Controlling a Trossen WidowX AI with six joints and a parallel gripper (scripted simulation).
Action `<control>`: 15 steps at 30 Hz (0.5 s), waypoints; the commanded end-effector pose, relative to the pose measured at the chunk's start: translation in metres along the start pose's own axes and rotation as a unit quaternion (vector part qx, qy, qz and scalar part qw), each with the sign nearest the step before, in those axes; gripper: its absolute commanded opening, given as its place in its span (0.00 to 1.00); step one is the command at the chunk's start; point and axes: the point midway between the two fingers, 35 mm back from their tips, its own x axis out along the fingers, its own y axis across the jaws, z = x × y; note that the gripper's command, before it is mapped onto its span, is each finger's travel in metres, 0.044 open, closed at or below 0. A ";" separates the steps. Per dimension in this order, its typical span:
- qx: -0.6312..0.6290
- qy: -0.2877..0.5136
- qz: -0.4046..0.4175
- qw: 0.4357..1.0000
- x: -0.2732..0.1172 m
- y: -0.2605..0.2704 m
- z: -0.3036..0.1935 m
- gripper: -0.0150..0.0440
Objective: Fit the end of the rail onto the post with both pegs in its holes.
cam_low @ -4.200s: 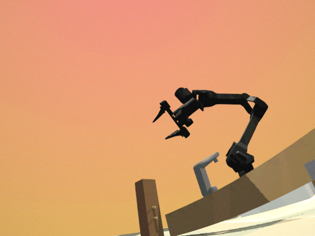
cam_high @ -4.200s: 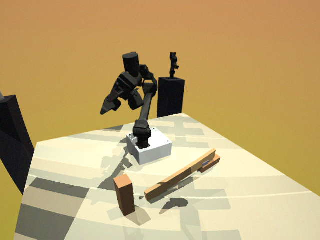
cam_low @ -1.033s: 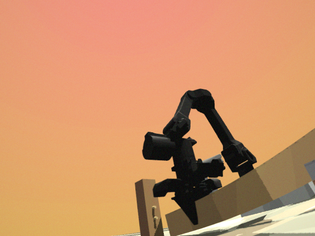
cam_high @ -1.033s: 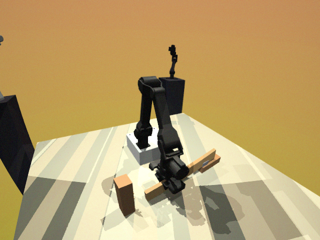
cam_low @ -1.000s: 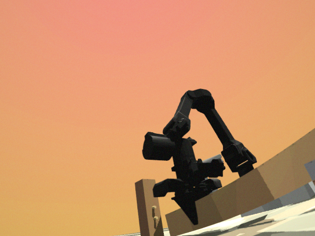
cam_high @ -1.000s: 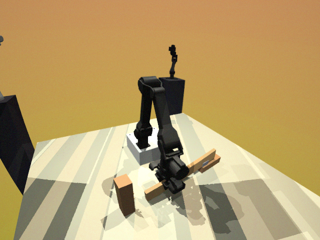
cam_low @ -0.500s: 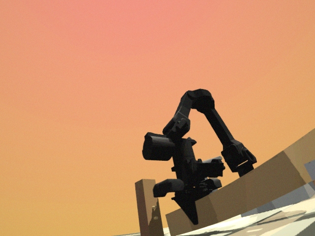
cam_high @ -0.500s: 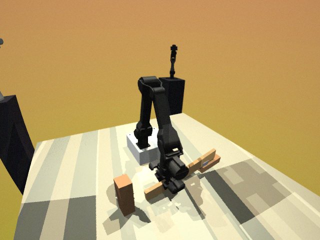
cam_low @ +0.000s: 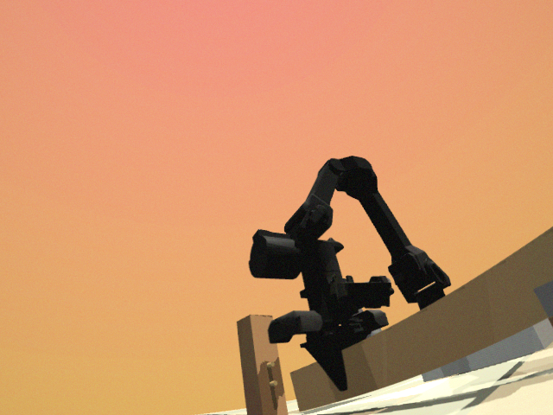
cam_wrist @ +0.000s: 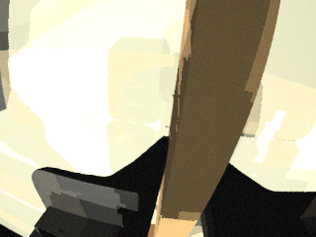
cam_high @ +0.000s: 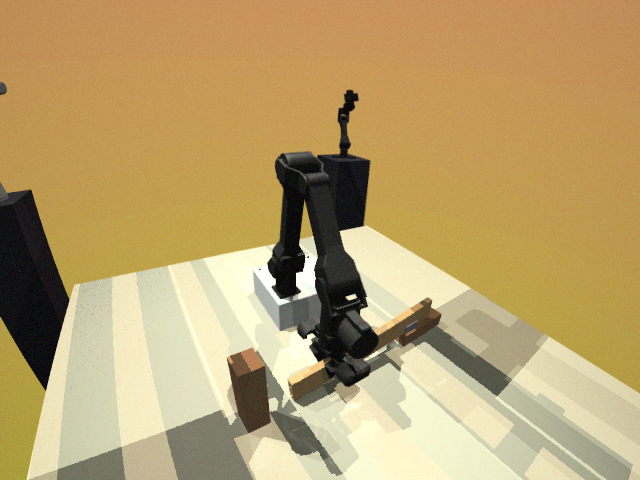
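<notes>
Apparently, tool (cam_high: 347, 373) (cam_low: 341, 379) (cam_wrist: 181, 144) pinching wooden rail (cam_high: 310, 378) (cam_low: 402, 348) (cam_wrist: 217, 99) near post (cam_high: 251, 392) (cam_low: 258, 357); no readable writing visible anywhere.

The black two-fingered gripper (cam_high: 343, 369) (cam_low: 341, 357) (cam_wrist: 181, 144) hides part of the long tan wooden rail (cam_high: 405, 322) (cam_low: 415, 353) (cam_wrist: 217, 99) in the top view. The exterior picture's right edge cuts off the rail's far end; its bottom edge crops the short brown wooden post (cam_low: 257, 357). The rail's peg holes cannot be made out.

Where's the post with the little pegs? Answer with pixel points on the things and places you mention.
In the top view, the wooden post (cam_high: 254, 397) (cam_low: 257, 357) stands at lower left, just left of the rail's (cam_high: 310, 378) (cam_low: 402, 353) near end.
</notes>
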 end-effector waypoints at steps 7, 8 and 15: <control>-0.001 -0.003 -0.006 1.000 -0.008 -0.004 0.001 0.25; -0.001 -0.003 -0.006 1.000 -0.009 -0.004 0.001 0.25; -0.001 -0.003 -0.006 1.000 -0.013 -0.004 0.001 0.25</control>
